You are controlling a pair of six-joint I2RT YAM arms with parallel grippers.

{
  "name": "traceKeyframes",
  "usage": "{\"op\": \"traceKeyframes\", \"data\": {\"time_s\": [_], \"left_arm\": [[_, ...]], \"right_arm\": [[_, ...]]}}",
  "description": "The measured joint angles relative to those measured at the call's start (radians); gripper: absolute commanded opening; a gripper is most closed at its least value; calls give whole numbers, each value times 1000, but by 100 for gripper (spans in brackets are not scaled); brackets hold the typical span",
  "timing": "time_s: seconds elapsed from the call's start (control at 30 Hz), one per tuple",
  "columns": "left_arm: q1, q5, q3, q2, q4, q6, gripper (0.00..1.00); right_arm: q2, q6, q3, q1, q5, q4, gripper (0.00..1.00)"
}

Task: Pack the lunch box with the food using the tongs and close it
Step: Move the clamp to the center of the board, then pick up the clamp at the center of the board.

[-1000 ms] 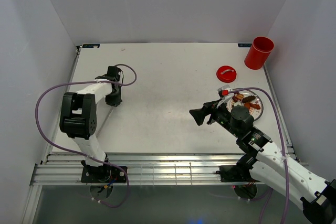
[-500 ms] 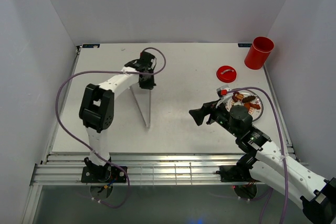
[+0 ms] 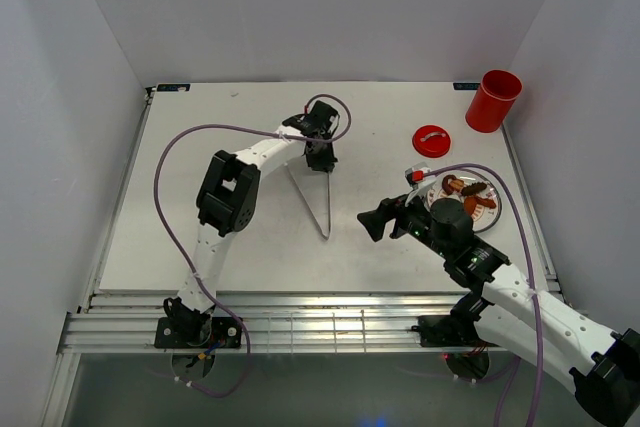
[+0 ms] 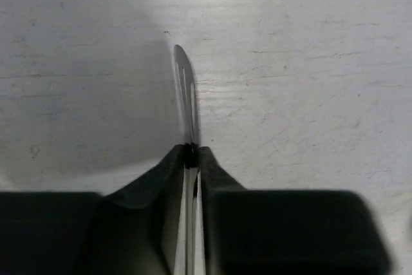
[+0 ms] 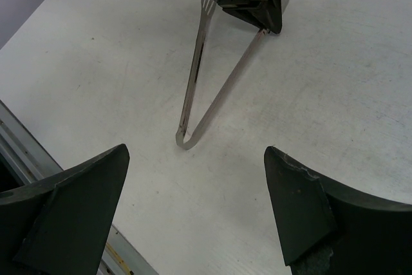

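My left gripper is shut on the tongs near their tip ends, at the middle of the table. The silver V hangs down from it, its joined end toward the near edge. In the left wrist view one slim tong tip sticks out past my shut left gripper. My right gripper stands open, facing the tongs' joined end from a short way off, nothing between its fingers. The red lunch box stands at the far right corner, its lid flat beside it. Brown food pieces lie on the plate.
White walls close in the table on three sides. The right arm's body hangs over the near left side of the plate. A metal rail runs along the near edge. A purple cable loops off the left arm.
The left arm has swung to the right, carrying the tongs from the table's left side to its middle. The right arm has barely shifted.
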Motion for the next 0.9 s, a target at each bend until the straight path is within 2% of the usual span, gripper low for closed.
{"op": "traceKeyframes", "data": {"time_s": [0.03, 0.1, 0.13, 0.23, 0.4, 0.53, 0.67, 0.77, 0.9], "left_arm": [[-2, 1, 0, 1, 5, -4, 45], [-6, 9, 0, 2, 11, -2, 58], [-9, 18, 0, 2, 19, -2, 75], [-16, 42, 0, -6, 38, 13, 90], [-20, 9, -14, -99, 42, 71, 98], [27, -17, -155, -353, 96, 81, 98], [198, -3, -474, -711, 274, 47, 98], [334, -66, -715, -925, 377, 22, 98], [340, -71, -967, -1084, 450, -31, 98]], "right_arm": [[0, -1, 0, 0, -1, 0, 91], [1, -1, 0, 0, -1, 0, 92], [2, -1, 0, 0, 0, 0, 92], [19, -1, 0, 0, 4, 1, 92], [100, 0, 9, 0, 12, -6, 90], [296, 23, 138, 1, 100, -94, 90], [541, 53, 313, 10, 141, -143, 90], [694, 63, 433, 37, 146, -172, 90], [896, 51, 602, 63, 133, -214, 90]]}}
